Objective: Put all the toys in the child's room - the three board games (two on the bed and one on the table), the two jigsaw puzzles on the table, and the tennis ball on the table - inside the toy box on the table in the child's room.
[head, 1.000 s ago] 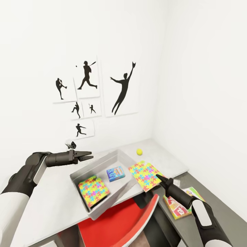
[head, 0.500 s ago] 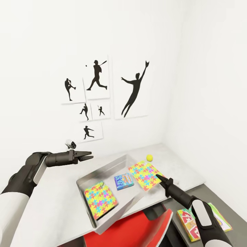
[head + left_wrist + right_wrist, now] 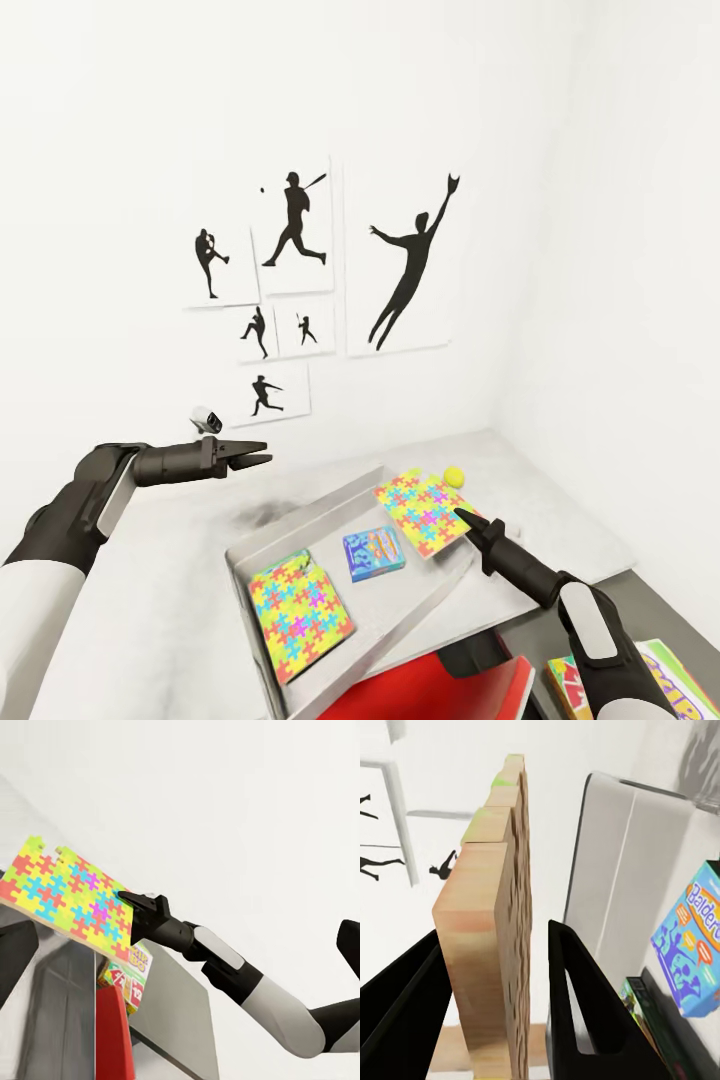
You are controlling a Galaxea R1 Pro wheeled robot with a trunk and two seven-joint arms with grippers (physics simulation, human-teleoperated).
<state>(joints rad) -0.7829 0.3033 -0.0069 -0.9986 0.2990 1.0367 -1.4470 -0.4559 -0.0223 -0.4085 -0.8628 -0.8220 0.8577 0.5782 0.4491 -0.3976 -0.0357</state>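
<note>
Head view: the right gripper (image 3: 462,516) is clamped on the edge of a thin multicoloured jigsaw puzzle square (image 3: 424,510), holding it lifted above the right wall of the shallow pale grey toy box (image 3: 300,512) on the pale grey table (image 3: 150,600). Inside the box lie a second jigsaw square (image 3: 300,614) and a small blue board game box (image 3: 373,553); a yellow-green tennis ball (image 3: 454,475) sits near the table's far right corner. The left gripper (image 3: 262,453) hovers above the table beyond the box's far left corner, gripping nothing, its fingers wide apart.

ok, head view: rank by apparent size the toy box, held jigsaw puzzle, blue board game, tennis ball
1. toy box
2. jigsaw puzzle clamped in the right gripper, raised nearer the camera, so its rank is less certain
3. blue board game, lying in the box
4. tennis ball, farthest back
</note>
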